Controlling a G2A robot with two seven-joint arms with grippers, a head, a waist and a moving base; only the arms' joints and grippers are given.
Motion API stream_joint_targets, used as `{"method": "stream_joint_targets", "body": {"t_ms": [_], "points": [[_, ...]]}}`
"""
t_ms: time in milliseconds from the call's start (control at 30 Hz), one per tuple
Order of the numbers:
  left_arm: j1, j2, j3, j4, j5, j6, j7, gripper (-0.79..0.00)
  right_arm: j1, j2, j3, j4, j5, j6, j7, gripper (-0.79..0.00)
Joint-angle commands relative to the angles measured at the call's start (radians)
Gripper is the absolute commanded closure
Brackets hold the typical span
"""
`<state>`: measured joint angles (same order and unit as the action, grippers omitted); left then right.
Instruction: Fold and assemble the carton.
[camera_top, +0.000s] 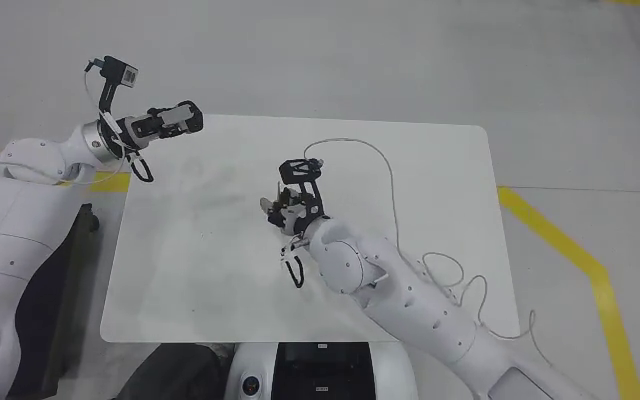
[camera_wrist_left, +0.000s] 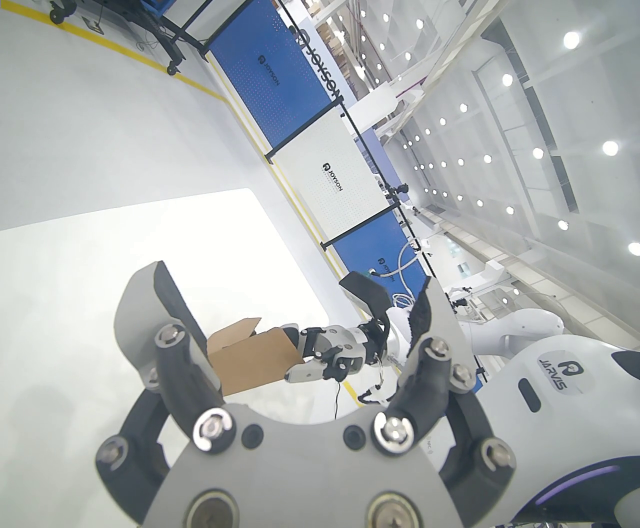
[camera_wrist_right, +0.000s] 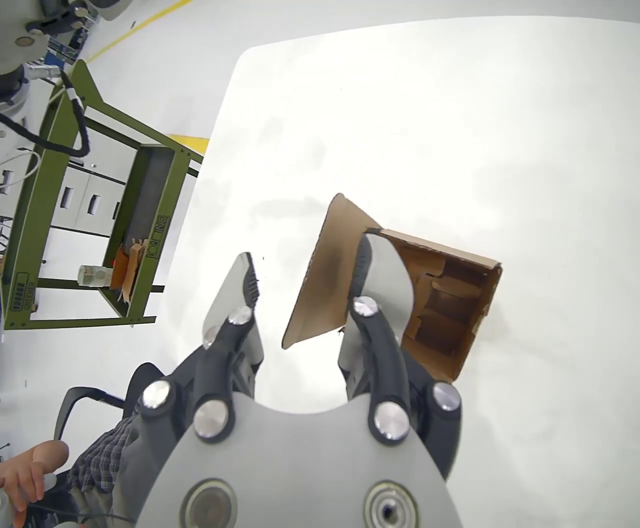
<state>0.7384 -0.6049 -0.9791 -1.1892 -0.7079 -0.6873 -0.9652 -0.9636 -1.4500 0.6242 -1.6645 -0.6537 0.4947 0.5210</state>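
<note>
Nearest, around the middle of the white table (camera_top: 200, 290), the right gripper (camera_wrist_right: 307, 252) is at the brown cardboard carton (camera_wrist_right: 450, 310); its fingers (camera_wrist_right: 240, 285) are spread apart, one reaching inside the carton's open end, with a raised flap (camera_wrist_right: 320, 280) standing between the two; the carton lies on its side on the tabletop; farther off, above the table's far left corner, the left gripper (camera_wrist_left: 295, 280) hangs with its fingers wide apart, nothing between them, well apart from the carton.
</note>
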Motion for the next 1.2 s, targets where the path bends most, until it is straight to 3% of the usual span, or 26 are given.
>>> {"method": "stream_joint_targets", "body": {"t_ms": [0,233,467,633,667,700,733,767,800,833,967,1167], "points": [[0.0,0.0,0.0,0.0,0.0,0.0,0.0,-0.785,0.0,-0.001,-0.008,-0.008,-0.023,0.007,0.031,-0.025],[0.0,0.0,0.0,0.0,0.0,0.0,0.0,-0.785,-0.006,0.016,-0.024,-0.077,-0.174,-0.023,0.179,0.0],[0.0,0.0,0.0,0.0,0.0,0.0,0.0,-0.785,-0.015,0.057,-0.002,-0.187,-0.324,-0.235,0.401,0.0],[0.0,0.0,0.0,0.0,0.0,0.0,0.0,-0.785,-0.042,0.084,0.06,-0.261,-0.377,-0.347,0.484,-0.009],[0.0,0.0,0.0,0.0,0.0,0.0,0.0,-0.785,-0.046,0.088,0.072,-0.269,-0.386,-0.367,0.497,-0.068],[0.0,0.0,0.0,0.0,0.0,0.0,0.0,-0.785,-0.05,0.092,0.083,-0.274,-0.397,-0.386,0.51,-0.209],[0.0,0.0,0.0,0.0,0.0,0.0,0.0,-0.785,-0.054,0.097,0.093,-0.278,-0.409,-0.407,0.523,-0.237],[0.0,0.0,0.0,0.0,0.0,0.0,0.0,-0.785,-0.058,0.1,0.104,-0.282,-0.421,-0.422,0.533,-0.545],[0.0,0.0,0.0,0.0,0.0,0.0,0.0,-0.785,-0.063,0.103,0.114,-0.284,-0.433,-0.431,0.538,-0.751],[0.0,0.0,0.0,0.0,0.0,0.0,0.0,-0.785,-0.067,0.107,0.124,-0.286,-0.449,-0.439,0.542,-0.785],[0.0,0.0,0.0,0.0,0.0,0.0,0.0,-0.785,-0.105,0.113,0.166,-0.297,-0.443,-0.433,0.506,-0.785],[0.0,0.0,0.0,0.0,0.0,0.0,0.0,-0.785,-0.246,0.118,0.223,-0.397,-0.194,-0.449,0.376,-0.785]]}}
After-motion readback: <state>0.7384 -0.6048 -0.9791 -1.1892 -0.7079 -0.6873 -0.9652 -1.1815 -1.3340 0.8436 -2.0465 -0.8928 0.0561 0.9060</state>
